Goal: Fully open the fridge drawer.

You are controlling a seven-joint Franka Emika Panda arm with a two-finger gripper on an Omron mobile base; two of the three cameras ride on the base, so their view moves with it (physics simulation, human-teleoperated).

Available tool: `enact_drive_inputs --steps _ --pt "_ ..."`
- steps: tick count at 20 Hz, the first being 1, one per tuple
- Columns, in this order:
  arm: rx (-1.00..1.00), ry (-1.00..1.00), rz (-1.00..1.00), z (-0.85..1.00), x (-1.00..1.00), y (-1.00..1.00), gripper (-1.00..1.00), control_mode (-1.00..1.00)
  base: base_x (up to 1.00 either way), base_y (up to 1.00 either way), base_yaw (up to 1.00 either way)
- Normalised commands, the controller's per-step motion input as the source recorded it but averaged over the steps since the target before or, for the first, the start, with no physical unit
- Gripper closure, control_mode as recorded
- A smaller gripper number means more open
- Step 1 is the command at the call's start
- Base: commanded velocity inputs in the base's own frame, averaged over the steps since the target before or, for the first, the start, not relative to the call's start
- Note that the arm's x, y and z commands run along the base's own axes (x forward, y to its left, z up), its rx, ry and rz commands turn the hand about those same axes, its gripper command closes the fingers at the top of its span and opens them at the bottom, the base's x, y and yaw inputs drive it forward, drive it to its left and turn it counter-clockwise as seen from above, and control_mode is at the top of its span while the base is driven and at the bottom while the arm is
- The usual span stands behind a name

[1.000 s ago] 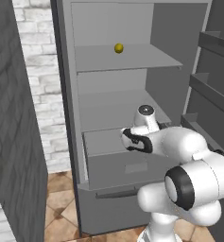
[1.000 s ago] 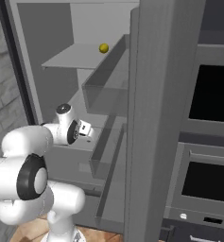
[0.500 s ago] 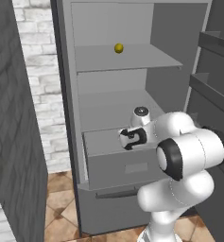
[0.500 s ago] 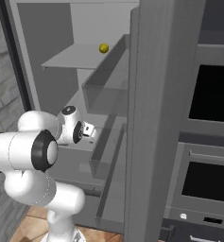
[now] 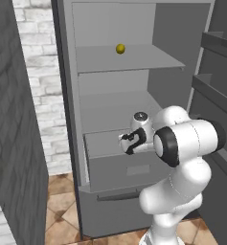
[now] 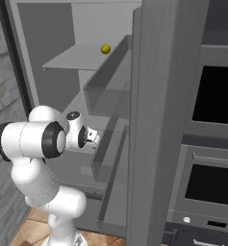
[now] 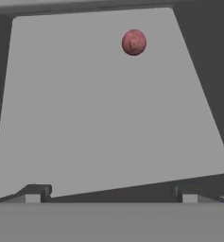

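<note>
The fridge (image 5: pixel 175 86) stands open, and its wide grey drawer (image 5: pixel 110 168) is pulled partway out, a small recess in its flat front. My gripper (image 5: pixel 129 142) hangs over the drawer's front edge, pointing down into the box. From the other side my gripper (image 6: pixel 91 137) shows just left of the door bins. In the hand view the gripper (image 7: pixel 111 196) is open, its fingertips (image 7: pixel 35 194) far apart, nothing between them. Beyond them lies the drawer's grey floor (image 7: pixel 99 123) with a small red round fruit (image 7: pixel 133 42) at its far end.
A yellow ball (image 5: pixel 120 48) rests on the upper shelf (image 5: pixel 134 60). Below the drawer is a grey panel with a long dark slot (image 5: pixel 117 195). The bin-lined door (image 6: pixel 158 120) stands open on the right, ovens (image 6: pixel 216 96) beyond it. A dark textured wall (image 5: pixel 14 167) closes the left.
My arm has folded back toward the base and the hand has shifted a little left over the drawer. The drawer front has not moved.
</note>
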Motion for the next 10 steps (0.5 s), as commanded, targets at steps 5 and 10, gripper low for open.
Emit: enact_drive_inputs --steps 5,10 --pt "0.0 0.0 -0.02 -0.16 0.24 0.0 -1.0 -1.0 0.0 0.0 0.0" --pt "0.0 0.02 -0.01 -0.22 0.14 -0.01 -1.0 -1.0 0.0 0.0 0.0"
